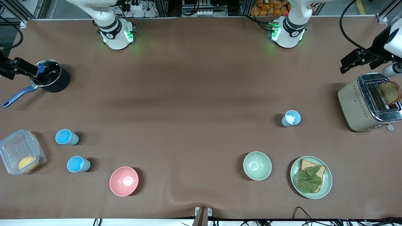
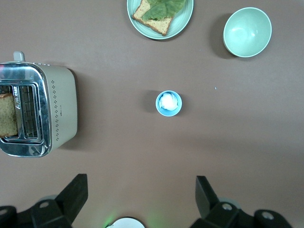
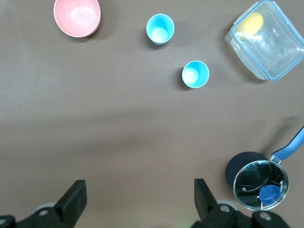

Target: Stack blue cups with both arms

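Note:
Two empty light-blue cups stand upright toward the right arm's end of the table, one [image 1: 66, 137] farther from the front camera than the other [image 1: 78, 164]. Both show in the right wrist view [image 3: 195, 74] [image 3: 160, 29]. A third blue cup [image 1: 291, 118] [image 2: 168, 103] with something white inside stands toward the left arm's end. My left gripper [image 2: 141, 179] is open and empty, high over bare table between its base and that cup. My right gripper [image 3: 138, 182] is open and empty, high over bare table near its base. Both grippers show in the front view.
A pink bowl [image 1: 123, 181], a pale green bowl [image 1: 257, 165] and a plate with bread and a leaf [image 1: 326, 185] lie near the front edge. A toaster [image 1: 361, 106], a lidded pot [image 1: 51, 77] and a clear container [image 1: 19, 155] stand at the table's ends.

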Tool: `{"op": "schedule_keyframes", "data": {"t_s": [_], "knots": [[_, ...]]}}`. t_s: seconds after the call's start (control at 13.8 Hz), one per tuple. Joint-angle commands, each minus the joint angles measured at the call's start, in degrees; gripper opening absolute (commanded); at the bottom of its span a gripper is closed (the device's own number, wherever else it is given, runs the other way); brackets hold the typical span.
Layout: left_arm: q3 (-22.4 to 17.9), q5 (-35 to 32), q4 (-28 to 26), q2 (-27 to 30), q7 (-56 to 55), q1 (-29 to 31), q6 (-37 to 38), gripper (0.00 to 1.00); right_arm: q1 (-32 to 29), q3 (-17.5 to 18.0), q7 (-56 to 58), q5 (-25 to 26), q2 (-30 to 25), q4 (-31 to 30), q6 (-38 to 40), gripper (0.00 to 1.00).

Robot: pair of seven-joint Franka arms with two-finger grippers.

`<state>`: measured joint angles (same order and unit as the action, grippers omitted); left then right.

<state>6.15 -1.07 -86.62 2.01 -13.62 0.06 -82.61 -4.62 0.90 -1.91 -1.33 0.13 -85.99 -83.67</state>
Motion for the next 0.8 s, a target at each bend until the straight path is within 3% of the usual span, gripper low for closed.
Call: {"op": "schedule_keyframes", "data": {"t_s": [0.0,0.14,0.29,0.58,0.72], "knots": [[0.0,1.1,0.6,0.3,0.3,0.5,0.8,1.00,0.0,-0.3,0.1,-0.5,3.2,1.7,0.9,1.00],[0.1,1.2,0.2,-0.2,0.8,0.3,0.8,1.00,0.8,-0.3,0.1,1.6,5.3,1.3,0.9,1.00],[0.4,1.1,-0.1,-0.3,0.8,0.3,0.8,1.00,1.0,-0.2,-0.1,9.2,12.4,1.7,0.8,1.00],[0.4,1.1,-2.3,-0.1,0.8,0.8,0.6,1.00,-1.1,-0.5,-0.7,10.2,21.0,1.7,-1.7,1.00],[0.4,1.1,-4.5,0.2,0.8,1.1,-0.9,1.00,-4.2,-0.5,-0.9,10.0,24.5,2.0,-7.3,1.00]]}}
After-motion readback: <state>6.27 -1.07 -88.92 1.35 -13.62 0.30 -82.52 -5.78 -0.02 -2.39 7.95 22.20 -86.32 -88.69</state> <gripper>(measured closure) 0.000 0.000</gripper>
